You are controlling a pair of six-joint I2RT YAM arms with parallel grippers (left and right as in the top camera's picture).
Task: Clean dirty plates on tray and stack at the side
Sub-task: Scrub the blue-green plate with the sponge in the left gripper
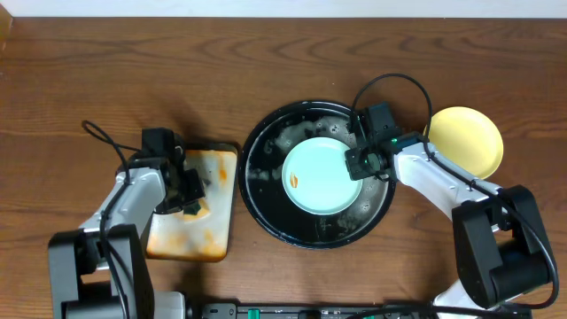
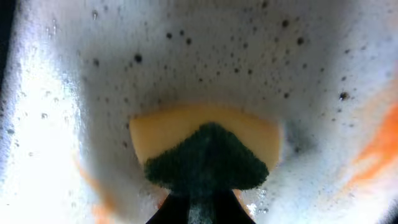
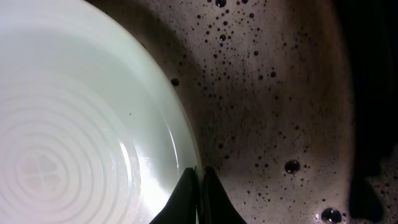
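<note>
Blue plate (image 1: 328,190) sits about centred in the round black tray (image 1: 257,190), which is wet and foamy. One orange smear (image 1: 295,181) shows on its left half. The yellow plate (image 1: 465,140) is already out on the table (image 1: 89,71), right of the tray.

My right gripper (image 1: 365,162) is at the blue plate's right rim with its fingers fully closed. From the right wrist (image 3: 199,180) it looks like a pinch on the edge of the blue plate (image 3: 74,124), with bare wet tray (image 3: 280,93) beside it. I can't see the rim between the pads, so I'm treating the hold as light.

My left gripper (image 1: 189,190) is clamped on the sponge (image 1: 193,210), pressed into the suds of the small stained tray (image 1: 190,239). The left wrist view shows the sponge (image 2: 205,146) gripped green side nearest the fingers, with foam all round.

How I'd do the scrub:
- Lift the sponge clear of the small tray's rim, then cross to the smear.
- Keep the right pinch steady, because wet plastic on a wet tray will probably slide.
- Scrub in short strokes toward the held rim, not away from it.
- Use light downward pressure so the plate doesn't tip on its far edge.
</note>
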